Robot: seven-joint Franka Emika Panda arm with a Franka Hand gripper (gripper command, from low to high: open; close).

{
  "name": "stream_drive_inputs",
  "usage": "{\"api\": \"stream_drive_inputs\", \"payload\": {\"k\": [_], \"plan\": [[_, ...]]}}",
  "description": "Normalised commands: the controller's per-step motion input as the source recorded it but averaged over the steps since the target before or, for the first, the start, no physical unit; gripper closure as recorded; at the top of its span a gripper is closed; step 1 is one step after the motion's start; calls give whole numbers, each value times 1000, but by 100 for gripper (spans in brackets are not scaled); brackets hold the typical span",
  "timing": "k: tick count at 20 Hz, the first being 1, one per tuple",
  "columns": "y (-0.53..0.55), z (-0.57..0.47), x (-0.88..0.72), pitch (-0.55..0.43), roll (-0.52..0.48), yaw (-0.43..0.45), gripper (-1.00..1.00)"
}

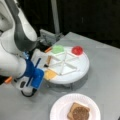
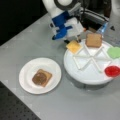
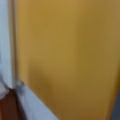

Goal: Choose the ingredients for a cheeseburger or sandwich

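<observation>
A yellow cheese square (image 1: 50,74) (image 2: 74,46) lies in a compartment at the edge of the white divided tray (image 1: 82,67) (image 2: 87,75). My gripper (image 1: 40,78) (image 2: 63,35), with blue fingers, hangs right beside it at the tray's rim. The wrist view is almost filled by the cheese (image 3: 67,57), very close. A tan toast square (image 2: 94,40) (image 1: 48,60) sits in the neighbouring compartment. On the paper plate (image 1: 57,107) (image 2: 25,72) lies another toast (image 1: 73,106) (image 2: 47,74) with the dark brown patty (image 1: 80,113) (image 2: 40,78) on top.
The tray also holds a green leafy piece (image 1: 58,49) (image 2: 114,52) and a red disc (image 1: 77,50) (image 2: 112,71). Grey tabletop surrounds the tray and plate. The arm's white body stands behind the tray.
</observation>
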Motion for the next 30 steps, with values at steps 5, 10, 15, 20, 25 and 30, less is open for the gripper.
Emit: {"api": "stream_drive_inputs", "payload": {"k": [5, 10, 15, 20, 25, 30], "plan": [[-18, -17, 52, -94, 230, -6, -100], [15, -17, 77, -110, 305, 14, -100], [-37, -11, 96, -110, 341, 31, -100], [-142, -21, 139, -80, 254, 30, -100], [-205, -14, 196, -65, 273, 48, -100], [-202, -14, 245, -34, 246, 88, -100]]}}
